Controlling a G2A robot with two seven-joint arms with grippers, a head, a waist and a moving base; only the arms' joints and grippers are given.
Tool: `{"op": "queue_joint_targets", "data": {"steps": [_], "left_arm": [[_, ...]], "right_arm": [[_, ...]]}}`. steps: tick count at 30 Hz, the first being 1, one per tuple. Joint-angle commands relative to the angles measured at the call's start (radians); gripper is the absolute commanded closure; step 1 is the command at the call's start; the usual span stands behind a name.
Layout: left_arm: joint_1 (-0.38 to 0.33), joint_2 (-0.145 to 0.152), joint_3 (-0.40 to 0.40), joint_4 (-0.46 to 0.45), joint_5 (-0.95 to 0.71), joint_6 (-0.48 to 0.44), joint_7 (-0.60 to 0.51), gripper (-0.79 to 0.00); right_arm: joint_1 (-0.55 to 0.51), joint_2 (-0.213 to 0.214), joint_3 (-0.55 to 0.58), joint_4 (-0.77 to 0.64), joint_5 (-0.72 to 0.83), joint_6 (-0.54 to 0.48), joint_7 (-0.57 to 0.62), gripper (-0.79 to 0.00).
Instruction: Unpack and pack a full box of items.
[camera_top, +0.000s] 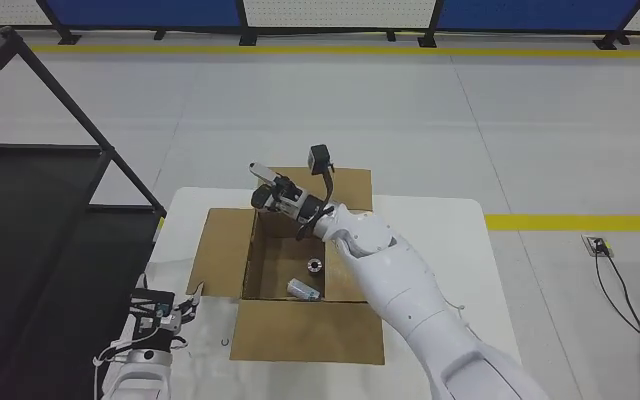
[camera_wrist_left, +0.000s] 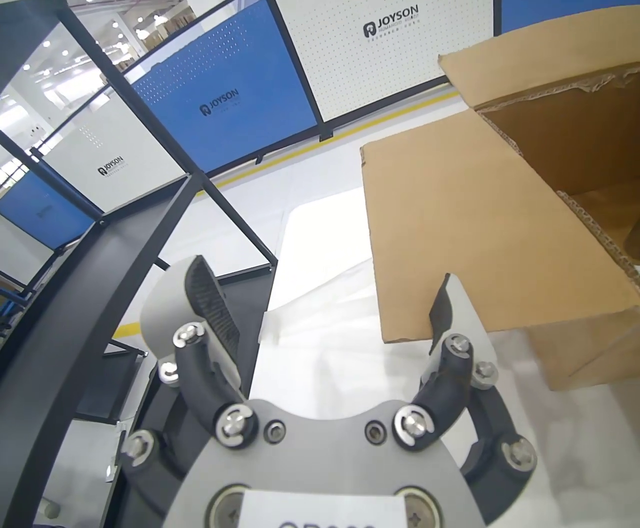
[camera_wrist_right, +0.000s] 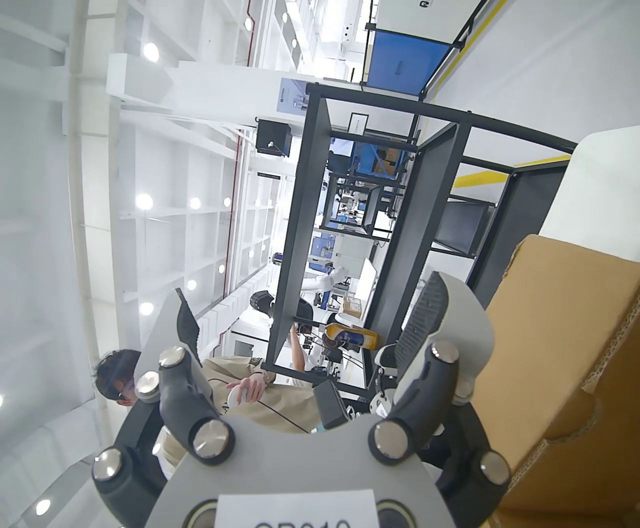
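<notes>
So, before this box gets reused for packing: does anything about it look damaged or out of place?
Minor wear only. The cardboard box has a ragged, torn corrugated edge where one flap meets the rim. Inside, a small cylindrical item lies on its side. Nothing looks spilled.
</notes>
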Motion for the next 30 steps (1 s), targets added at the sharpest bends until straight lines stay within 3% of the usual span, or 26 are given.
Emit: {"op": "queue_joint_targets", "data": {"steps": [1, 15, 30], "left_arm": [[0.002, 0.0, 0.003, 0.001, 0.013, -0.006, -0.003, -0.785], [0.036, -0.002, -0.012, -0.026, 0.024, -0.01, 0.015, -0.785], [0.126, -0.008, -0.036, -0.164, -0.002, 0.008, 0.102, -0.785]], "right_arm": [[-0.022, 0.012, 0.013, -0.046, -0.016, 0.023, -0.002, -0.785], [-0.205, 0.083, 0.106, -0.388, -0.127, 0.185, -0.012, -0.785], [-0.256, 0.112, 0.129, -0.515, -0.192, 0.299, 0.033, -0.785]]}}
